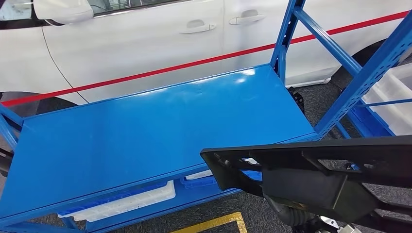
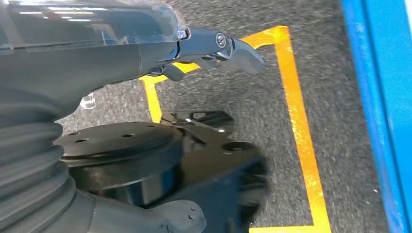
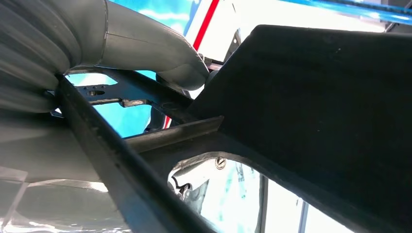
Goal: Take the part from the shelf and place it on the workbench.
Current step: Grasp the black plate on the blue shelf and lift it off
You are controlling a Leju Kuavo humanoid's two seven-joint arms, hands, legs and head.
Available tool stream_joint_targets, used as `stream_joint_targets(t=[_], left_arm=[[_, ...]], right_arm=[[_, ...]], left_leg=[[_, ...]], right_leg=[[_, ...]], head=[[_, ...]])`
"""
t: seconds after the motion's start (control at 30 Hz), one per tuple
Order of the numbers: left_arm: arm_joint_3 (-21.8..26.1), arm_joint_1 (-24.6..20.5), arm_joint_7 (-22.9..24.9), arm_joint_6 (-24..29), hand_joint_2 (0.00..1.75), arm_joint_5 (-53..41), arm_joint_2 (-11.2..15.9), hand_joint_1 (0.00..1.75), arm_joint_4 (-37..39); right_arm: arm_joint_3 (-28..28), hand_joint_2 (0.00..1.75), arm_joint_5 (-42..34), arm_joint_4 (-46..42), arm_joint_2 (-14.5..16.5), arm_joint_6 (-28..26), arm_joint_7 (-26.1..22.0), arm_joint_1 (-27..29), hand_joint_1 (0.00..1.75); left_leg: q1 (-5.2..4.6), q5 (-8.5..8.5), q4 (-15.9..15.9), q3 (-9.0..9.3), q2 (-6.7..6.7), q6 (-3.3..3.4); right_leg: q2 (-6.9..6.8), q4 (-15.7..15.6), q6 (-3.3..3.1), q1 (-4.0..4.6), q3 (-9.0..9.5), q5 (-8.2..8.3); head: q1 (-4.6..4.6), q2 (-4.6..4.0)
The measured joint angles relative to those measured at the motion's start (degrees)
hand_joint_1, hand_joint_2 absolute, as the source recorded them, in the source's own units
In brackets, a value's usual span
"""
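Observation:
A long black plastic part (image 1: 311, 170) with ribs and cut-outs hangs level at the lower right of the head view, its tip over the front right corner of the blue flat top (image 1: 145, 131). My right hand (image 3: 160, 53) grips this part (image 3: 316, 111): the thumb lies over its frame and darker fingers (image 3: 194, 174) show through an opening on the other side. In the head view the part covers that hand. My left hand (image 2: 145, 58) hangs over the floor, fingers (image 2: 233, 48) stretched away from the thumb (image 2: 170, 218), holding nothing.
The blue top is bare; white bins (image 1: 121, 204) sit on its lower level. A blue rack (image 1: 359, 73) with white bins (image 1: 396, 97) stands to the right. A white car (image 1: 145, 43) is parked close behind. Yellow tape (image 1: 214, 223) marks the grey floor.

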Motion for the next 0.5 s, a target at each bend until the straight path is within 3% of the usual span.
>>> stream_joint_targets(t=[0.07, 0.13, 0.2, 0.23, 0.27, 0.33, 0.37, 0.4, 0.43, 0.5], left_arm=[[0.00, -0.17, 0.15, 0.27, 1.75, -0.09, 0.08, 0.00, 0.00], [0.00, -0.25, 0.25, 0.40, 1.75, -0.23, 0.12, 0.00, 0.00], [0.00, -0.20, 0.38, 0.44, 1.75, -0.31, 0.13, 0.00, 0.00], [0.01, -0.18, 0.45, 0.44, 1.75, -0.32, 0.15, 0.00, 0.00], [0.01, -0.15, 0.52, 0.45, 1.75, -0.32, 0.18, 0.00, 0.00], [0.02, -0.14, 0.63, 0.46, 1.75, -0.31, 0.26, 0.00, 0.00], [0.02, -0.13, 0.65, 0.47, 1.75, -0.31, 0.29, 0.00, 0.00], [0.02, -0.12, 0.67, 0.47, 1.75, -0.31, 0.32, 0.00, 0.00], [0.02, -0.11, 0.70, 0.47, 1.75, -0.31, 0.33, 0.00, 0.00], [0.04, -0.10, 0.87, 0.52, 1.75, -0.32, 0.36, 0.00, 0.00]], right_arm=[[0.31, 1.75, -0.12, 0.01, 0.05, -0.19, 0.20, -0.31, 1.75], [0.67, 1.75, -0.28, 0.05, 0.12, -0.37, 0.45, -0.57, 1.75], [1.13, 1.75, -0.47, 0.19, 0.15, -0.61, 0.64, -0.66, 1.75], [1.38, 1.75, -0.52, 0.31, 0.16, -0.79, 0.72, -0.68, 1.75], [1.62, 1.75, -0.57, 0.46, 0.18, -0.97, 0.78, -0.70, 1.75], [2.04, 1.75, -0.66, 0.80, 0.21, -1.21, 0.90, -0.72, 1.75], [2.22, 1.75, -0.71, 0.97, 0.22, -1.25, 0.93, -0.73, 1.75], [2.39, 1.75, -0.74, 1.11, 0.22, -1.26, 0.95, -0.74, 1.75], [2.54, 1.75, -0.76, 1.22, 0.22, -1.28, 0.96, -0.76, 1.75], [2.91, 1.75, -0.77, 1.37, 0.23, -1.33, 0.99, -0.94, 1.75]], left_leg=[[-0.36, -0.27, -7.90, 5.17, -0.01, 0.74], [-0.74, -0.55, -10.88, 6.40, -0.01, 1.27], [-0.59, 1.04, -11.60, 5.76, 0.13, 1.90], [-0.45, 1.98, -11.99, 5.21, 0.25, 2.27], [-0.32, 2.86, -12.23, 4.51, 0.36, 2.56], [-0.40, 4.20, -11.96, 2.65, 0.47, 2.86], [-0.41, 4.81, -11.66, 1.61, 0.49, 2.80], [-0.40, 5.39, -11.26, 0.49, 0.50, 2.69], [-0.37, 5.90, -10.74, -0.67, 0.51, 2.52], [-0.32, 6.61, -9.37, -2.92, 0.49, 2.08]], right_leg=[[-0.10, -0.05, 0.51, -0.04, -0.52, 1.06], [-0.27, -0.57, 1.28, -0.22, -0.52, 2.25], [-0.21, -0.62, 1.92, -0.33, -0.75, 2.10], [-0.06, 0.41, 2.14, -0.34, -1.15, 0.37], [0.11, 2.55, 2.33, -0.37, -1.78, -2.41], [0.36, 9.32, 2.72, -0.46, -3.24, -8.10], [0.39, 12.52, 2.94, -0.51, -3.64, -9.14], [0.40, 14.49, 3.14, -0.59, -3.45, -8.69], [0.41, 14.68, 3.30, -0.72, -2.45, -7.18], [0.40, 9.64, 3.55, -1.07, 2.35, -4.69]], head=[[0.03, -0.01], [-0.08, -0.01], [-0.15, 0.00], [-0.06, 0.00], [0.02, 0.00], [0.10, 0.00], [0.11, 0.00], [0.12, 0.00], [0.14, 0.00], [0.15, 0.00]])
